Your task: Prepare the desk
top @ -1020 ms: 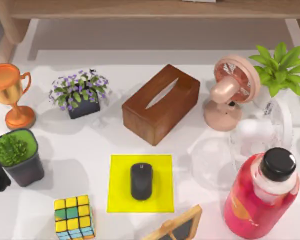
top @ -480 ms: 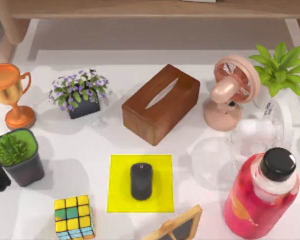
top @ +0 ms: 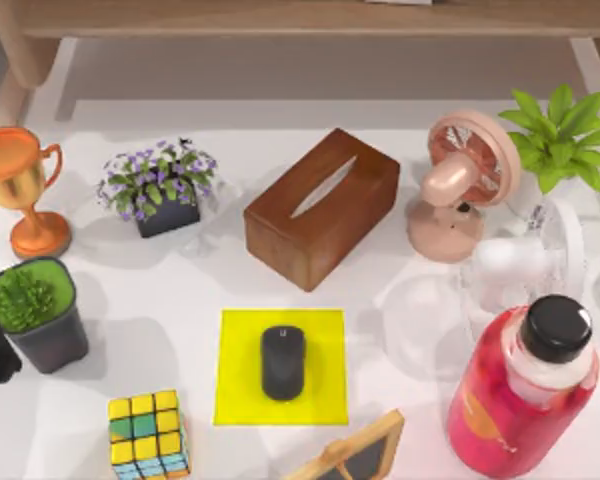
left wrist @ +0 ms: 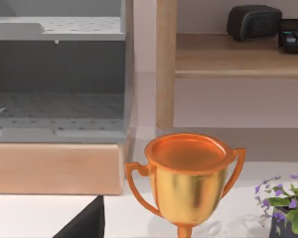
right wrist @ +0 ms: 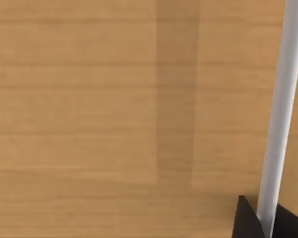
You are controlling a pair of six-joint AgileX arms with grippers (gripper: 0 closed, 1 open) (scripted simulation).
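The bench (top: 180,290) spread beneath everything; the black mouse (top: 283,362) sat centred on the yellow mat (top: 238,398), apparently ready for use. Neither hand's state could be told.

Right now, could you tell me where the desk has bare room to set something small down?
The desk lies bare between the flower pot, the grey plant pot and the yellow mat. A narrower strip runs between the tissue box and the mat. The right side is crowded: pink fan, clear fan, red bottle.
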